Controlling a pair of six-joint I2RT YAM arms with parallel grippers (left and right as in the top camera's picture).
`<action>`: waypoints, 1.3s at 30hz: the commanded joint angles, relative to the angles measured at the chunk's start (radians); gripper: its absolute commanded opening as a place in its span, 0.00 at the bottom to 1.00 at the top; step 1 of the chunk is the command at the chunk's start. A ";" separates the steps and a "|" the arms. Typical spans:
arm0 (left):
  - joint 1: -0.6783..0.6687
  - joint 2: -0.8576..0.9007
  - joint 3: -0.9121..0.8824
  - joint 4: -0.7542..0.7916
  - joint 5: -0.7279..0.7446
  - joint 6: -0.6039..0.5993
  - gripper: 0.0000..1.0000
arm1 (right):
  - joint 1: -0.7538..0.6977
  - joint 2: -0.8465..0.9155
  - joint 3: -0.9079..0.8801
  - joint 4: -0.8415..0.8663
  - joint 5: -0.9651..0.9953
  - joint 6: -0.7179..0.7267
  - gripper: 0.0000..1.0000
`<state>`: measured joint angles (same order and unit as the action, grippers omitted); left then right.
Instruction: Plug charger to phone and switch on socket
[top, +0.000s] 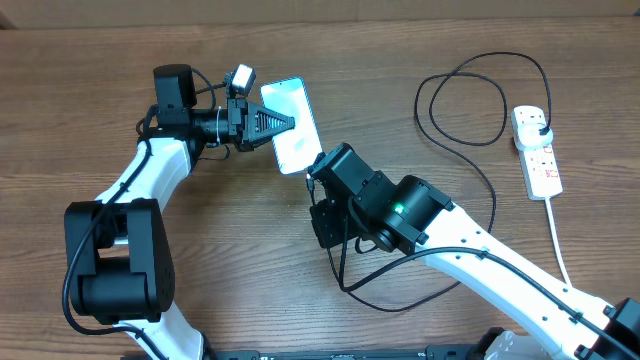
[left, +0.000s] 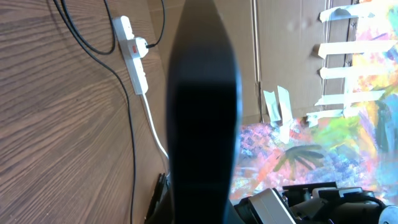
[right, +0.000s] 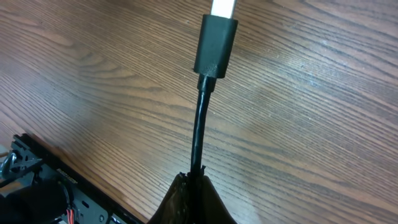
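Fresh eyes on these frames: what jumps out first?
The lit phone at mid-table, clamped by the left gripper. Just below it, the right gripper pinches the black cable, whose connector meets the phone's end; whether it is seated cannot be told. At the far right lies the white power strip, with the cable looping back to it.

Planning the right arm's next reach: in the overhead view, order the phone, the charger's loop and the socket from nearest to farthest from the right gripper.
1. phone, just up-left of the right gripper.
2. charger, its loop lying to the upper right.
3. socket, near the table's right edge.
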<state>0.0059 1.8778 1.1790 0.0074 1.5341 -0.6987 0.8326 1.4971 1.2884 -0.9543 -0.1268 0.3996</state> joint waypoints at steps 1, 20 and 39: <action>-0.018 0.000 0.018 0.005 0.046 -0.005 0.04 | -0.002 -0.003 0.014 0.011 -0.006 -0.008 0.04; -0.019 0.000 0.018 0.005 0.046 0.087 0.04 | -0.002 -0.003 0.014 -0.012 -0.009 -0.015 0.04; -0.020 0.000 0.018 0.005 0.046 0.093 0.04 | -0.002 -0.003 0.014 0.016 -0.009 -0.014 0.04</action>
<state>-0.0135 1.8778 1.1790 0.0078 1.5345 -0.6315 0.8326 1.4971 1.2884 -0.9482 -0.1276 0.3916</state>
